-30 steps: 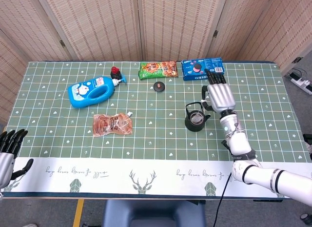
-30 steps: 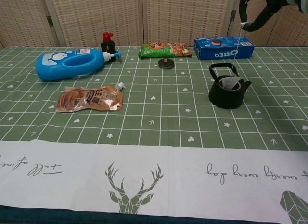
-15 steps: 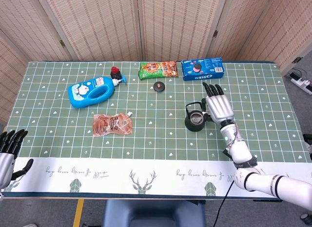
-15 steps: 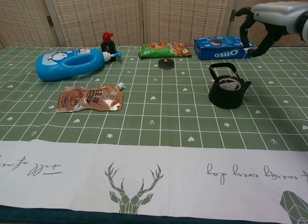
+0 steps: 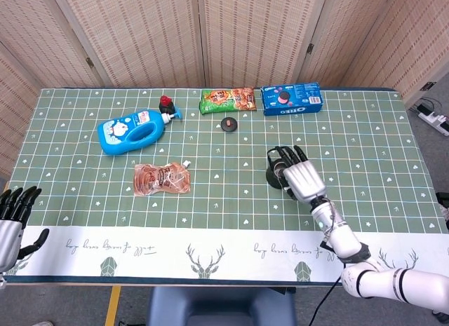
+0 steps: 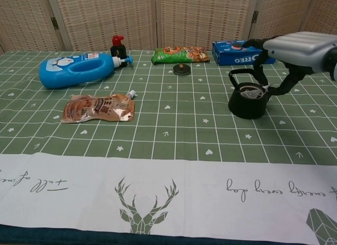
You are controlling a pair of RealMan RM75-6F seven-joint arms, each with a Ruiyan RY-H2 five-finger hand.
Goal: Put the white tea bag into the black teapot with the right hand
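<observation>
Lowering from well above the black teapot [image 6: 250, 101] a second ago, the right robot hand [image 6: 295, 50] is now hanging low just over the pot's open mouth, with the tea bag string no longer stretching up above it. The white tea bag [image 6: 250, 91] is sitting inside the teapot, showing as a pale patch within the rim in the chest view; in the head view the robot hand [image 5: 298, 175] is covering most of the pot [image 5: 275, 173], so the bag cannot be made out there. The fingers [image 6: 259, 63] are curling down toward the pot's handle, and whether they are pinching the string or tag is too fine to tell.

Judging by this, the main part of the job looks done: the bag is lying in the pot, which is standing right of the middle of the bench [image 6: 174, 129]. What seems to be remaining is letting go of any string and lifting the right arm clear without tipping the pot.

The left robot hand [image 5: 14, 217] is resting at the near left corner of the bench, fingers apart and holding nothing.
</observation>
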